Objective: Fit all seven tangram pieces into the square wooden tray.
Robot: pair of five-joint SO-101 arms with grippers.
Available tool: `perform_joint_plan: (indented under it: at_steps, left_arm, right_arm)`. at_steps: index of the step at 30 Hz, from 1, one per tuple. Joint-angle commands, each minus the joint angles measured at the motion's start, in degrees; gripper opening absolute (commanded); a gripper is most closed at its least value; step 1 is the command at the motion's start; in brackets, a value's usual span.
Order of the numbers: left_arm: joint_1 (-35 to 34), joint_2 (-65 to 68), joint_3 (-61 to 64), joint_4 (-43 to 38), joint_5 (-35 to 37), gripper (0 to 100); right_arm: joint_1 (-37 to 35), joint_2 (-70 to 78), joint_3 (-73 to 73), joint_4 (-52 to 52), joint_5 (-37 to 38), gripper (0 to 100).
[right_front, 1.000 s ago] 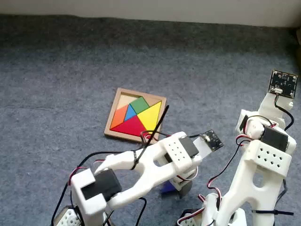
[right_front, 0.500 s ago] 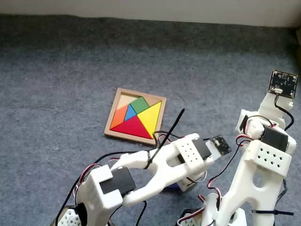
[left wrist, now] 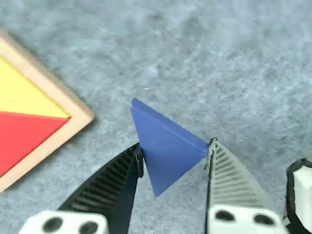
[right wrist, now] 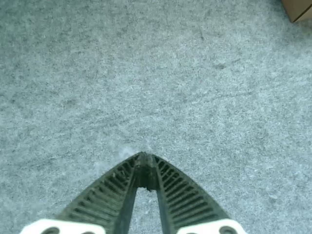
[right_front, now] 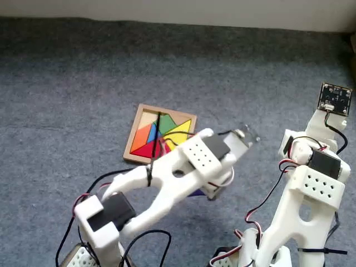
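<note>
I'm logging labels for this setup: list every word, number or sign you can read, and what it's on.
No text can be read.
The wooden tray and blue triangle: plain surfaces, no print.
The circuit board on the right arm: tiny marks, too small to read.

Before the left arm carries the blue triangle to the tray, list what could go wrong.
1. The left gripper pinches the blue triangle by its slanted edges, so it might twist or slip out.
2. A low carry could catch the triangle on the rim of the tray.
</note>
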Motion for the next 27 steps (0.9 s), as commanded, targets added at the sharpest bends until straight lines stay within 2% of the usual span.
perform_joint_plan:
  at_steps: [1, 6, 13, 27]
  left_arm:
    - [-8.7, -5.8, -1.8, 0.4, 1.8, 16]
    - [-19.6, -7.1, -1.4, -4.4, 13.6, 16]
    - [-30.4, -2.8, -1.5, -12.9, 29.8, 16]
    - [-33.3, -0.4, -1.3, -25.5, 31.6, 16]
  right_arm:
    - [0.4, -1.5, -0.2, -1.0, -0.1, 0.9]
    - [0.3, -1.5, -0.2, -1.0, 0.0, 0.9]
    - [0.3, -1.7, 2.1, -1.5, 0.1, 0.9]
    - [0.3, -1.9, 2.3, -1.5, 0.1, 0.9]
